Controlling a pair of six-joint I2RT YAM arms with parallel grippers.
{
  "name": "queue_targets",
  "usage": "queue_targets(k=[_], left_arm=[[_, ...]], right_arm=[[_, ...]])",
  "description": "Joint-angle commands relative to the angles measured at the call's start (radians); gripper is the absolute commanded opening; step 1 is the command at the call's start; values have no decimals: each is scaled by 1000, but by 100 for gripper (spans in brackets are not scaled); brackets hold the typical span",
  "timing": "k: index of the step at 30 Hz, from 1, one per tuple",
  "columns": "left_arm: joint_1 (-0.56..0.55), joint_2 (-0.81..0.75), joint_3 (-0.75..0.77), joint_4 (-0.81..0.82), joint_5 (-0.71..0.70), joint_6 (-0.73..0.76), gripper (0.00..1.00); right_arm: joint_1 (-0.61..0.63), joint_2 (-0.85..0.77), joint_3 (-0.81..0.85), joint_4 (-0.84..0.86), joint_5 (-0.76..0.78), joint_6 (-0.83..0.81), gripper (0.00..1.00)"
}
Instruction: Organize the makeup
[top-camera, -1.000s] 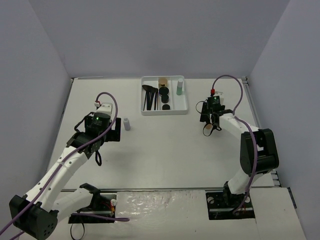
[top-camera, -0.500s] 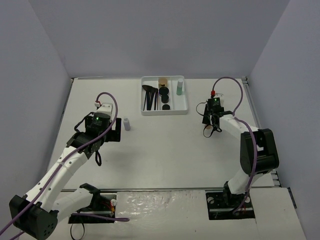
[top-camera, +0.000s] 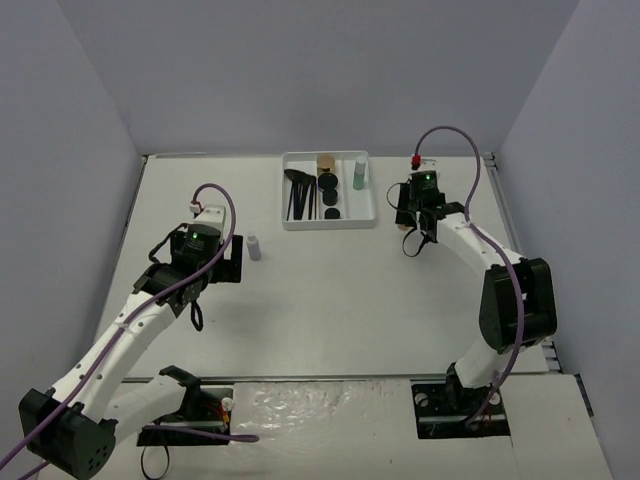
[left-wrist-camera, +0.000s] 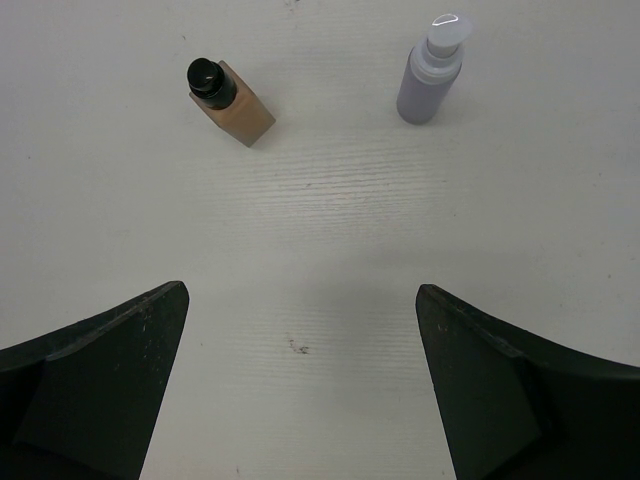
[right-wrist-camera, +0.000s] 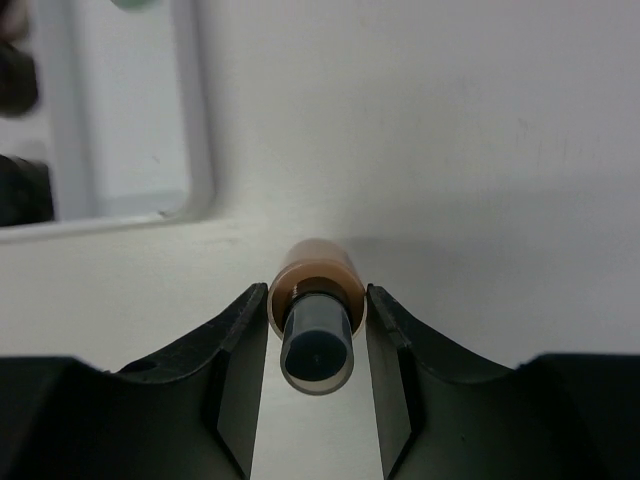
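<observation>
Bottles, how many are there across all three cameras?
4: a pale green bottle in the tray's right compartment, a white bottle and a square tan bottle before the left gripper, a round tan bottle in the right gripper. Others may be hidden.

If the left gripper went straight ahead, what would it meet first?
Likely bare table, in the gap between the tan black-capped bottle and the pale pump bottle; the open left gripper lines up with neither. Depth unclear.

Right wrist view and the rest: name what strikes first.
The right gripper clamps a dark-capped tan bottle beside the white tray of brushes and compacts. The left gripper hangs open above the table, facing a square tan bottle and a pale bottle.
</observation>
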Motion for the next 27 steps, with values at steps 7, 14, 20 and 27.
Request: queue_targets(k=[7,14,20,27], left_arm=[[7,-2,40,44,-38,10,97],[6,-5,38,42,-43,8,97],[7,-5,38,44,-48,10,97],[7,3,40,43,-40,10,97]], right_arm=[[105,235,386,47,-9,-74,0],[130,368,508,48,12,-81,0],[134,476,594,52,38,-96,0],[132,554,643,59,69,-93,0]])
